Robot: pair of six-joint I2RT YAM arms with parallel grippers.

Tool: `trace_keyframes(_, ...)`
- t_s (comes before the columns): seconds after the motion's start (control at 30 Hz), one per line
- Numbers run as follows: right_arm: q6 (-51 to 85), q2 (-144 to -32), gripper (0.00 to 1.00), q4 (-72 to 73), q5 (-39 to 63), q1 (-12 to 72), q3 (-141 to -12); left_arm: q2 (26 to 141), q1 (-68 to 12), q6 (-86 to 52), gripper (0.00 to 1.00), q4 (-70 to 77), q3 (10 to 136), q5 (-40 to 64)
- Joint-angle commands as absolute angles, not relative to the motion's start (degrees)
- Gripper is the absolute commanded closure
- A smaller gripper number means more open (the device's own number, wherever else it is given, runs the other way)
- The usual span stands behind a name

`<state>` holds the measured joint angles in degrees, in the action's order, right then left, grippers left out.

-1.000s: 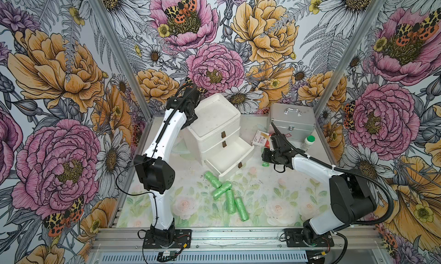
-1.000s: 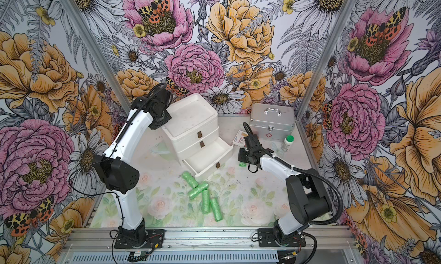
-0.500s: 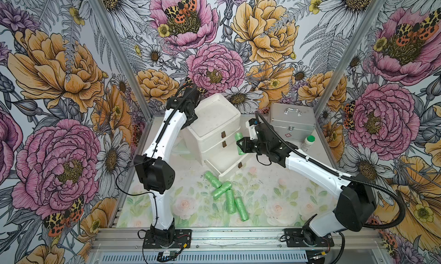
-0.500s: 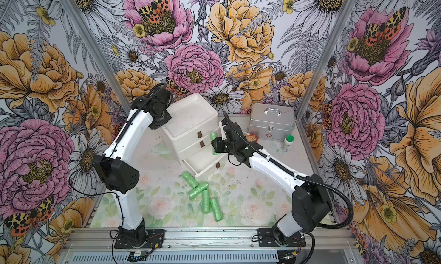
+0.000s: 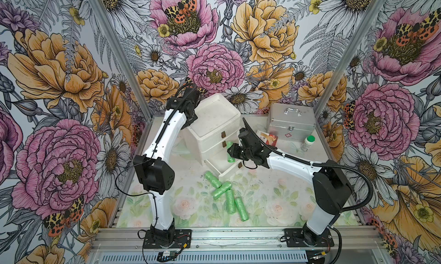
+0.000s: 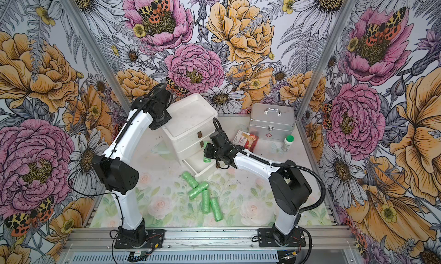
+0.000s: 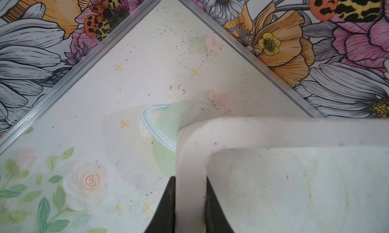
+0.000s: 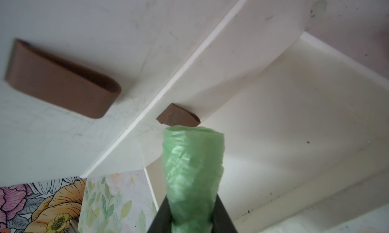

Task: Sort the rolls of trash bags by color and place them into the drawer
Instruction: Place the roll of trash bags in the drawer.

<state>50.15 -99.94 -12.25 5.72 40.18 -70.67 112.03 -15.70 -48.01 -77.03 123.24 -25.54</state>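
**Green roll** (image 8: 192, 168): pinched between the jaws of the right gripper (image 8: 192, 217), with one end sticking out past the fingertips toward the front of the drawer chest (image 5: 214, 117). In both top views it hangs over the chest's pulled-out bottom drawer (image 5: 223, 163), close to the closed drawer faces above. Whether it touches the drawer floor I cannot tell. A brown handle (image 8: 63, 82) on the chest front sits near the roll's tip in the right wrist view.

**Drawer:** what shows of the inside is bare white; part of it is hidden under the arm.

**Loose green rolls** (image 5: 222, 190): four, clustered on the table (image 5: 274, 191) just in front of the chest's open drawer, some touching each other. No yellow or lilac rolls are in sight.

**Left gripper** (image 7: 190, 202): pressed together on the raised rim (image 7: 273, 131) of the chest's top, near a back corner, one jaw on each side. It looks like a brace for the chest.

**Beside the chest, on the right arm's side:** a small box (image 5: 267, 137), a silver case (image 5: 290, 124) and a white bottle (image 5: 307, 143). None belongs to the sort.

**Step in hand, as judged:** placing a green roll in the drawer. The next move calls for lowering it clear of the drawer face above, then spreading the jaws. After that the arm has to lift out without dragging the crinkly plastic along, and only then go for the cluster.
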Motion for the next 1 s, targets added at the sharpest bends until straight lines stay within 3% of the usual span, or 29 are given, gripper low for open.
trace_keyframes(0.0, 54.0, -101.4, 0.73, -9.8, 4.4, 40.5, -71.5, 114.9, -17.0, -50.2, 1.0, -84.0, 119.8, -16.3)
trace_keyframes(0.53, 64.4, -106.3, 0.76, -7.8, 0.1, 42.0, -71.2, 115.5, -16.9, -50.4, 1.0, -83.8, 120.1, -16.1)
trace_keyframes(0.87, 69.8, -111.5, 0.72, -7.3, 0.1, 42.5, -75.4, 114.8, -17.0, -50.5, 1.0, -83.9, 119.4, -16.4)
trace_keyframes(0.97, 70.3, -112.2, 0.65, -7.1, 0.4, 42.5, -77.1, 114.9, -17.0, -50.5, 1.0, -83.9, 119.3, -16.3)
